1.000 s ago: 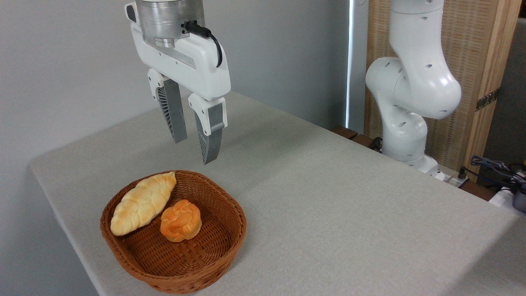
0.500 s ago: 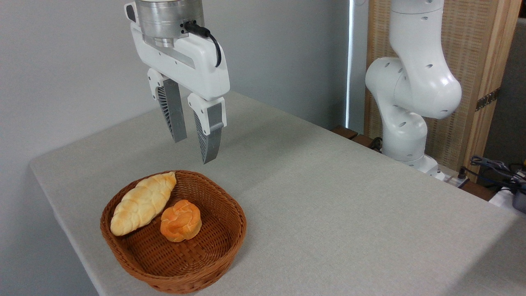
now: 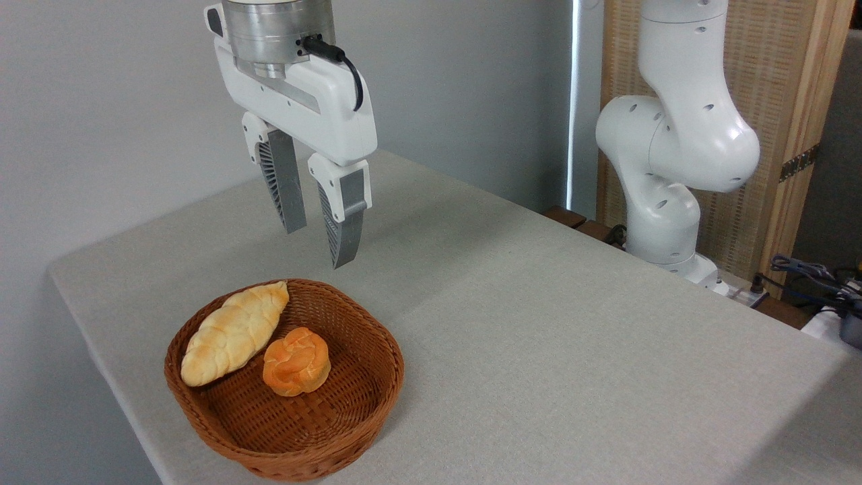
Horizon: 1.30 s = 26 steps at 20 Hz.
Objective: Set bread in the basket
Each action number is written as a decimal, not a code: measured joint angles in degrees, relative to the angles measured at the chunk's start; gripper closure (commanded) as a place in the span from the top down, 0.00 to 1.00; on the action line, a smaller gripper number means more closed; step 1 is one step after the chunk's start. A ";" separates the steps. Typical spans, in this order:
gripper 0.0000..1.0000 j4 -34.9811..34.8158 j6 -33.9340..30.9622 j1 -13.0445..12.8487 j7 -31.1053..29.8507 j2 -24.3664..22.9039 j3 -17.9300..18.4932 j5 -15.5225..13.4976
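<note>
Basket (image 3: 350, 411): brown woven wicker, ribbed and rough, slight sheen on the strands. Bread (image 3: 232, 334): braided crust, smooth, matt to faintly glossy, golden to pale tan. Bun (image 3: 296, 361): knotted orange crust, low gloss. Table (image 3: 539, 350): covered in grey cloth-like material, fine grainy texture, matt. Gripper (image 3: 316, 242): glossy white plastic housing, brushed metal collar above, fingers (image 3: 345, 229) of grey matt material with ribbed inner faces. Arm (image 3: 673, 155): smooth glossy white plastic shell. Panel (image 3: 781, 101) behind: pale woven matting in a light wooden frame.

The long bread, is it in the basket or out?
In: the bread lies inside the basket, leaning on its rim.
</note>
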 measured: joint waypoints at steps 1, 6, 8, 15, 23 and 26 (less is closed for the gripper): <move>1.00 0.00 -0.01 0.01 0.00 0.03 -0.03 0.00; 1.00 0.00 -0.01 0.22 0.00 0.14 -0.14 0.00; 1.00 0.00 -0.01 0.22 0.00 0.15 -0.17 0.00; 1.00 0.00 -0.01 0.64 0.00 0.16 -0.04 0.03; 1.00 0.00 -0.02 0.69 -0.80 0.20 -0.34 2.70; 1.00 0.00 -0.02 0.39 -1.95 0.22 -0.62 2.71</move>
